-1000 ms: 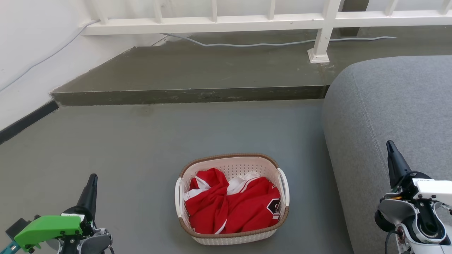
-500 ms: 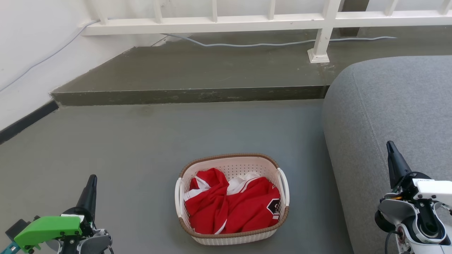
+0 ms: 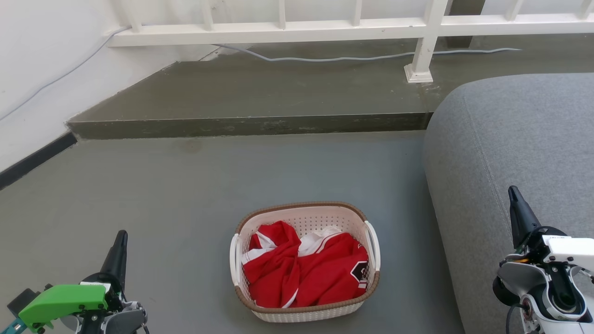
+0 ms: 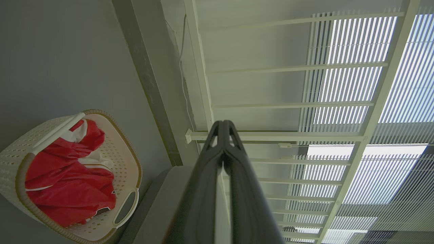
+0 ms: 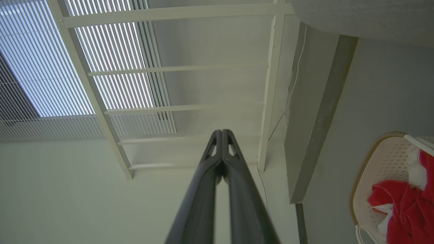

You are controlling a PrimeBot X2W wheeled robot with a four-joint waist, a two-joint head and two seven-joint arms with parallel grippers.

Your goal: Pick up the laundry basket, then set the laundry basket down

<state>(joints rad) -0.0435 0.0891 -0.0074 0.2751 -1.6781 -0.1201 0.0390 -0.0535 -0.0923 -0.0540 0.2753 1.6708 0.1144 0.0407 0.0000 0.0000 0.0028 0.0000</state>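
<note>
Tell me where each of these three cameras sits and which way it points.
Head view: on the head, facing forward and down at the basket on the floor near the sofa; left end effector and right end effector show in the lower corners.
Left wrist view: on the left wrist, facing along its shut fingers toward the railing.
Right wrist view: on the right wrist, likewise along its shut fingers toward the railing.
Shared: all three catch the basket and railing.

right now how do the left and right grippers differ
The left gripper carries a bright green housing and sits over bare grey floor; the right gripper has a white housing and shows before the grey fabric sofa. Both have dark fingers shut, pointing up, apart from the cream perforated laundry basket.
</note>
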